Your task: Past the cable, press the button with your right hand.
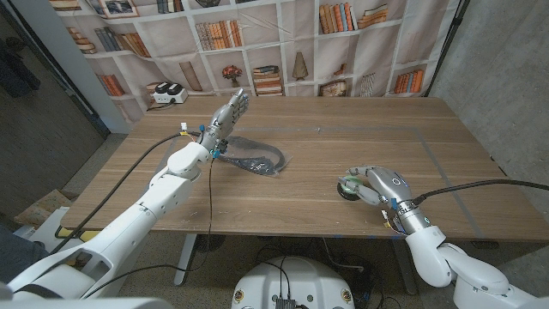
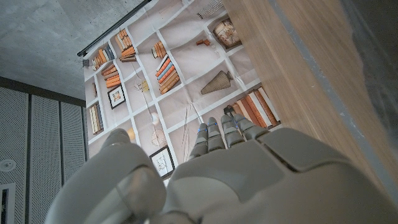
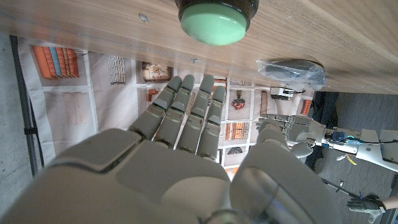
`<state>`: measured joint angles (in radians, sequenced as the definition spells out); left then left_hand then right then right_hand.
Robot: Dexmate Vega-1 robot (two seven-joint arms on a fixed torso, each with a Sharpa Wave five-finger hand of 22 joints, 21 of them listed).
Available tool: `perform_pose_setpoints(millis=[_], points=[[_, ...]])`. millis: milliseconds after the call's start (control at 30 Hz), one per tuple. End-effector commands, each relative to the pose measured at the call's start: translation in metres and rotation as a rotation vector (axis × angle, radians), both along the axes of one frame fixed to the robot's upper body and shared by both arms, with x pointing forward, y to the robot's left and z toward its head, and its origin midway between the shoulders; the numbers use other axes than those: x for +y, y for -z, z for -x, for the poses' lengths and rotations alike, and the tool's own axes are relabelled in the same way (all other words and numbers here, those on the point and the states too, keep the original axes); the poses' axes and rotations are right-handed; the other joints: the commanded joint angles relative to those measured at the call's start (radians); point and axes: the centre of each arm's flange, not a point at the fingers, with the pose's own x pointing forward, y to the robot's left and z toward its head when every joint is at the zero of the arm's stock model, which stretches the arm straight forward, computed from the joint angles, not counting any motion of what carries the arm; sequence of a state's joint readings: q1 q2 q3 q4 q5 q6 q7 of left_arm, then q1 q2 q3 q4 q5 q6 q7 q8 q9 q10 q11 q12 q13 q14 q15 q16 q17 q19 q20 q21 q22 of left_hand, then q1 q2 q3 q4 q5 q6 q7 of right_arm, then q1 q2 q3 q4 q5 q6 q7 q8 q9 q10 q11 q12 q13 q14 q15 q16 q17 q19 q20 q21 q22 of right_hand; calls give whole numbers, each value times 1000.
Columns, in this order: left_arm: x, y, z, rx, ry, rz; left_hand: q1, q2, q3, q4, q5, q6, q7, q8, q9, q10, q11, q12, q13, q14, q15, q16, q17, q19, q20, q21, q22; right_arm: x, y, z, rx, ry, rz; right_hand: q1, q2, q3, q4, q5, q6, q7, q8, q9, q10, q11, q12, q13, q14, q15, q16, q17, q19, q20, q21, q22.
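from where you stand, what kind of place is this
Probably a robot test lab dressed as a study: the bookshelf backdrop is a printed sheet hung before bare concrete walls, and the wooden table holds a green button and a bagged cable.

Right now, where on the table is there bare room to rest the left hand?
Bare wood between the bagged black cable and the green button, and along the far edge. Crowded only around the left hand and the right hand.

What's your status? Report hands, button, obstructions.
Right hand partly open, over round green button, contact unclear. Left hand open, raised above bagged dark cable. Nothing blocking the button.
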<state>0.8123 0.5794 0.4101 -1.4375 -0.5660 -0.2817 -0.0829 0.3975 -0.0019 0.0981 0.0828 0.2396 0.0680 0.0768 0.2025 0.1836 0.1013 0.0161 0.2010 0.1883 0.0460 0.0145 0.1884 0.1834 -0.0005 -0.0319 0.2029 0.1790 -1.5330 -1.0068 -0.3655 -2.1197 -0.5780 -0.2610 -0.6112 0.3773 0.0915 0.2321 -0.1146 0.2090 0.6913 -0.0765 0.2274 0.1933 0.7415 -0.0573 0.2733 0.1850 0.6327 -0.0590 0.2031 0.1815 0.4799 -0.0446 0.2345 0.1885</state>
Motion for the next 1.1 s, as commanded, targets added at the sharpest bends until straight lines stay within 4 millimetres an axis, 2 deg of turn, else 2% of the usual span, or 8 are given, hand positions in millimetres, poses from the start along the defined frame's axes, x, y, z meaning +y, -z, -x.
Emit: perform_pose_setpoints(millis=[33, 433, 1100], points=[[-1, -2, 2, -7, 6, -5, 1, 5, -5, 0, -3, 1, -2, -5, 4, -1, -3, 1, 2, -4, 0, 1, 2, -7, -7, 1, 6, -1, -9, 4, -43, -6, -36, 3, 7, 6, -3, -5, 3, 1, -1, 1, -2, 5, -1, 4, 8, -77, -3, 1, 7, -80, -6, 3], [-3, -1, 3, 0, 8, -5, 2, 6, -7, 0, -4, 3, -3, -4, 4, -2, -2, 1, 2, -4, 1, 1, 2, -7, -7, 2, 6, -10, -23, -1, -45, -54, -134, 3, 8, 7, -3, -6, 2, 1, -3, 2, -1, 6, -3, 4, 8, -77, -5, 1, 7, -79, -7, 3], [-3, -6, 1, 2, 6, -7, 3, 7, -10, 0, -5, 1, -4, -5, 4, -4, -3, 0, 2, -4, 0, 1, 2, -7, -7, 2, 6, -30, -33, -29, -38, -112, -384, 0, 8, 8, -3, -9, -11, 4, -12, 2, -8, 13, -10, 4, -3, -70, -10, 1, 5, -73, -10, 3]])
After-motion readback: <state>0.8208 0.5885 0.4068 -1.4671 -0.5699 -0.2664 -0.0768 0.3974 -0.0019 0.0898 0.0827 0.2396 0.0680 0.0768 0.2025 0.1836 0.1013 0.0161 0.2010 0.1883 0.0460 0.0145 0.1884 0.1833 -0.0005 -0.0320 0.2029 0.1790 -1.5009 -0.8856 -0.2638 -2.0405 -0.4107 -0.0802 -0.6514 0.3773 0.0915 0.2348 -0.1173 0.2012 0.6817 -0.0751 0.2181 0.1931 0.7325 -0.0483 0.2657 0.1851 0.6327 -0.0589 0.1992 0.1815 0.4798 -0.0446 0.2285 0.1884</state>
